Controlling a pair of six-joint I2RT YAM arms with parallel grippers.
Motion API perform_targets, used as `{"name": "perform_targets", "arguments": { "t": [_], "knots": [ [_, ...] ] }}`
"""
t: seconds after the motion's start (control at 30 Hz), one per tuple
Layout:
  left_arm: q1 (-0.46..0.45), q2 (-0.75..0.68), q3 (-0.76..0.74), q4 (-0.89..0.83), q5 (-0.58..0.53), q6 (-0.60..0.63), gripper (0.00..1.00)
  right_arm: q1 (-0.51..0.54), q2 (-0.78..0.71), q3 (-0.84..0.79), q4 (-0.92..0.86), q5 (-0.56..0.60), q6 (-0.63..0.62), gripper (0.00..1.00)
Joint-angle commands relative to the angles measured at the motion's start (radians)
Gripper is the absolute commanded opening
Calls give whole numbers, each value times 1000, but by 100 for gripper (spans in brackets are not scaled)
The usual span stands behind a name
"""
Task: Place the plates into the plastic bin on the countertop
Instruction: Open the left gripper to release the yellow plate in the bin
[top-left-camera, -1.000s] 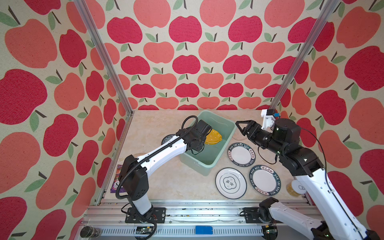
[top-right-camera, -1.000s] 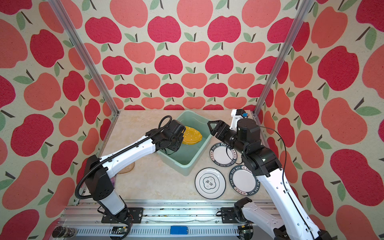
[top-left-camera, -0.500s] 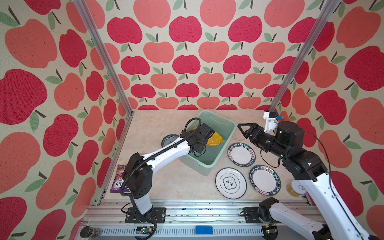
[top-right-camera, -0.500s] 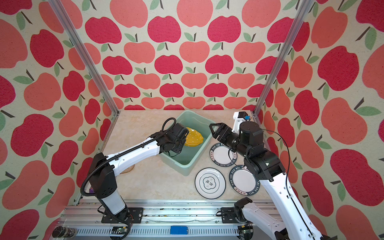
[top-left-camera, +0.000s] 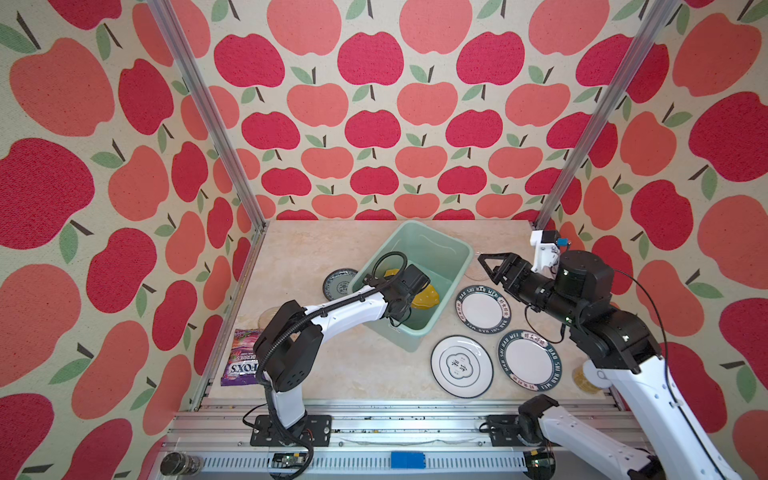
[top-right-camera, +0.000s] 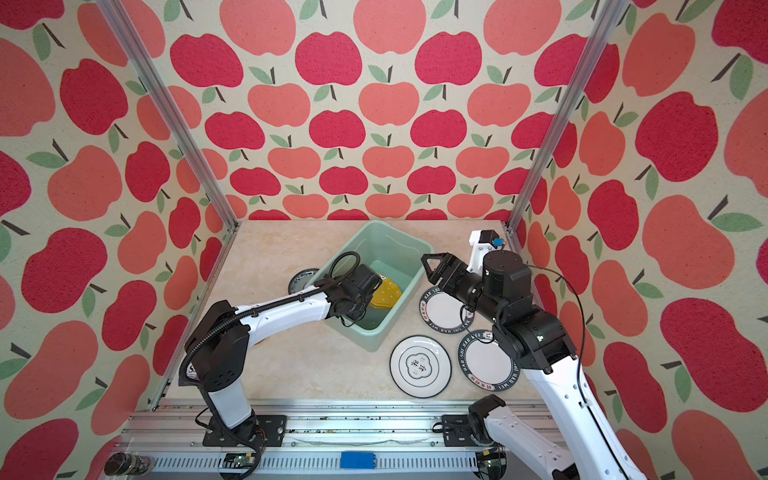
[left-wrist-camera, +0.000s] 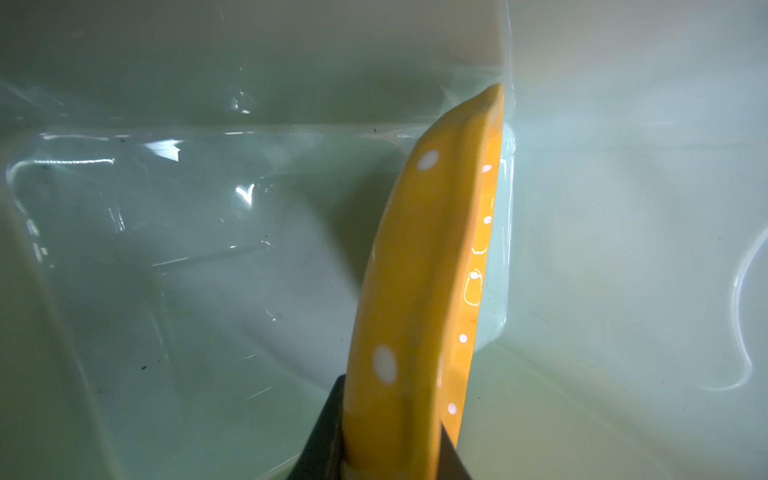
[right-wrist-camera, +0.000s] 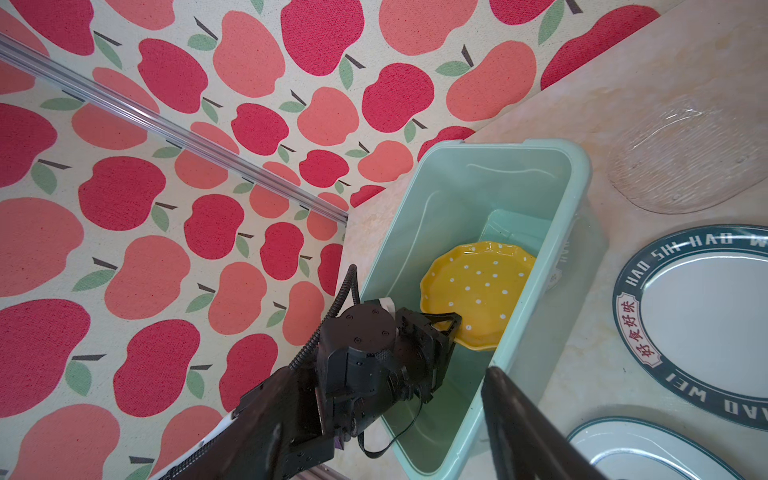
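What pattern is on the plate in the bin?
Plate: yellow, white dots; clearest in right wrist view.

Yellow plate (top-left-camera: 425, 297) half hidden behind the left gripper (right-wrist-camera: 454, 330), candy bag (top-left-camera: 242, 364) partly behind the left arm (top-left-camera: 291, 353)

Apple-print walls (top-left-camera: 374, 124), aluminium corner posts (top-left-camera: 212, 116)

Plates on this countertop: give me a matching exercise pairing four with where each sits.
1 yellow dotted plate
2 small dark patterned plate
3 white emblem plate
4 clear glass plate

A countertop, nearest the front rail
B in the mint-green bin, held by the left gripper
C countertop, left of the bin
D countertop, right of the bin, farthest back

Pairs: 1-B, 2-C, 3-A, 4-D
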Motion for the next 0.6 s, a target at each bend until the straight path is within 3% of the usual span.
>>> {"name": "perform_targets", "arguments": {
  "t": [0.0, 0.27, 0.43, 0.57],
  "knots": [
    [-4, -4, 3, 128, -52, 12, 6, -5, -15, -14, -31, 14, -20, 73],
    [0, 21, -67, 212, -40, -3, 15, -7, -25, -9, -51, 23, -23, 73],
    [2, 30, -98, 250, -24, -10, 31, -7, -34, -14, -65, 30, -21, 73],
    [7, 45, -132, 322, -10, -3, 35, -7, -37, -20, -71, 33, -20, 74]
  ]
}}
